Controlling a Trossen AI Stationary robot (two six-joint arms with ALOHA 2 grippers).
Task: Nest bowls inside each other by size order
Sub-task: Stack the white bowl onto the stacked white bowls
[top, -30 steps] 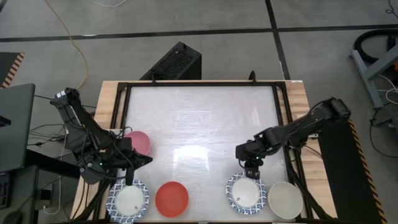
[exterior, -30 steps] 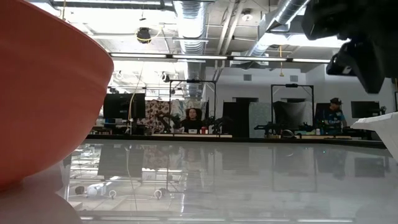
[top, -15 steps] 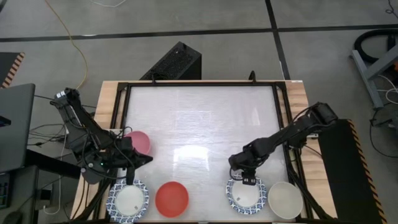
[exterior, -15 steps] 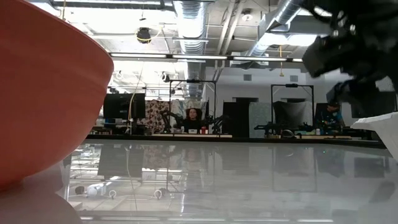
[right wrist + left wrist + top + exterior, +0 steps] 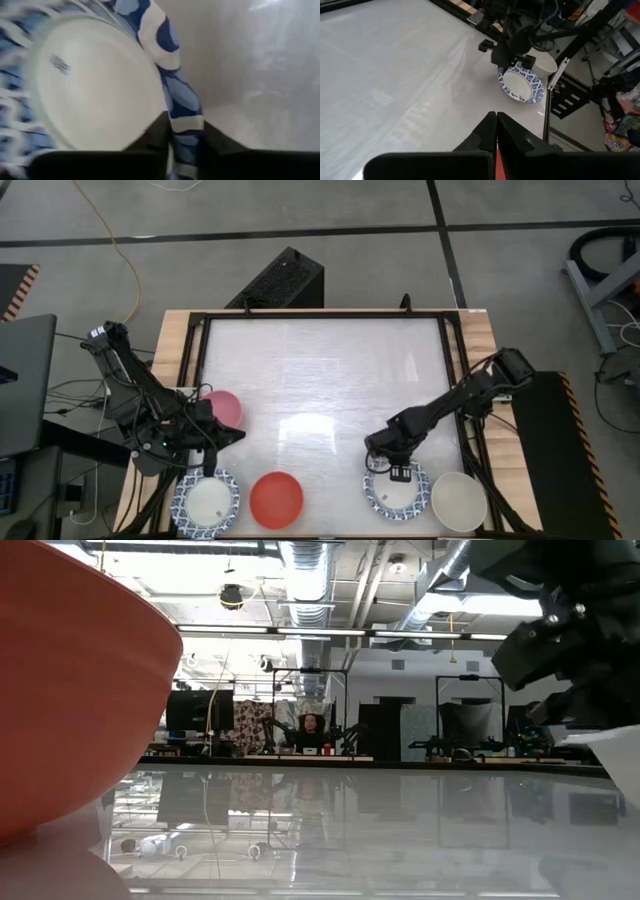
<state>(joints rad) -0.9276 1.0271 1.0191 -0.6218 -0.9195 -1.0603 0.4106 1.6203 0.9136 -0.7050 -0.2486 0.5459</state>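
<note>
right gripper [image 5: 397, 472] pinched on rim of blue-patterned bowl [image 5: 384, 496], nr cream bowl [image 5: 459, 501]; left gripper [image 5: 209, 471] closed, empty, over 2nd patterned bowl [image 5: 206, 502].

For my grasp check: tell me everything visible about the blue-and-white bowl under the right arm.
The blue-and-white bowl is round, glazed-looking, with a blue patterned rim and plain white centre. It sits upright near the table's front edge, beside the cream bowl. The right claw straddles its far rim, one finger inside, one outside.

Five bowls are seen on the table [image 5: 320, 360]: pink [image 5: 224, 408], blue-rimmed [image 5: 206, 501], red [image 5: 276, 499], another blue-rimmed [image 5: 390, 495] and cream [image 5: 459, 501]. The right end effector [image 5: 401, 473] is placed at the second blue-rimmed bowl's far rim; the left end effector [image 5: 208, 471] is held above the first.
</note>
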